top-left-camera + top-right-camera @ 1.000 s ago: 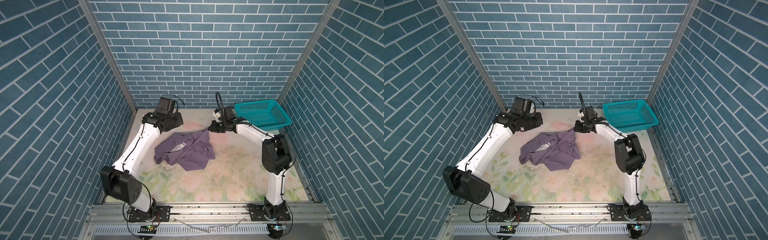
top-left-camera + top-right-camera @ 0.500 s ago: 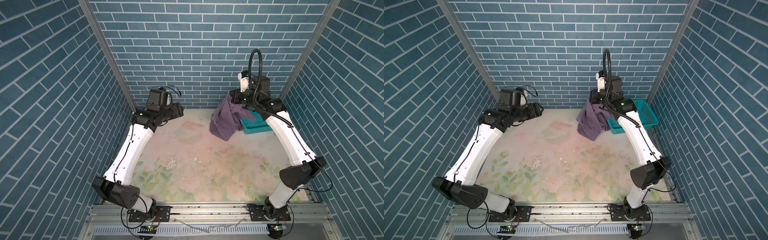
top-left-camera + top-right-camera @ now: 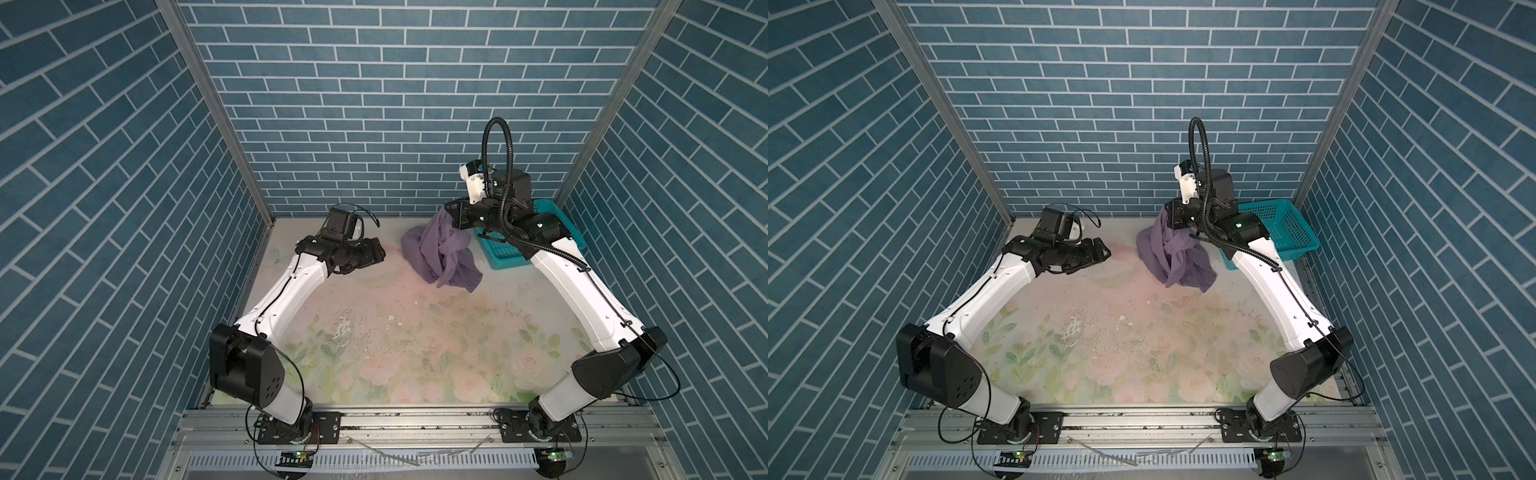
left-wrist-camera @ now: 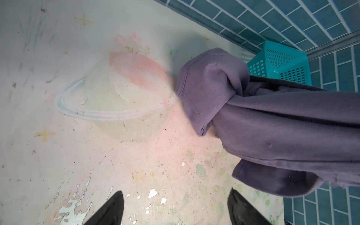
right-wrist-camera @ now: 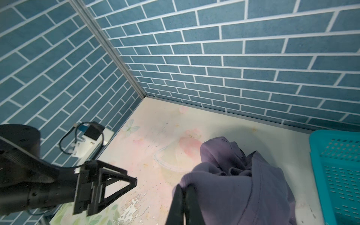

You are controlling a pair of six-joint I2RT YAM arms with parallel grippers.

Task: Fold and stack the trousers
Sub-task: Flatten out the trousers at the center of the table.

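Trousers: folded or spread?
Neither: the trousers are bunched, hanging in a clump from the shut right tool, beside the basket.

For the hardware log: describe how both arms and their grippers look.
The left arm and right arm both have curved white link shells and black joint housings. A thin black cable runs along each white link. The right arm also carries a looping black corrugated hose. The left gripper and right gripper are black; the left one's fingers are open triangular frames.
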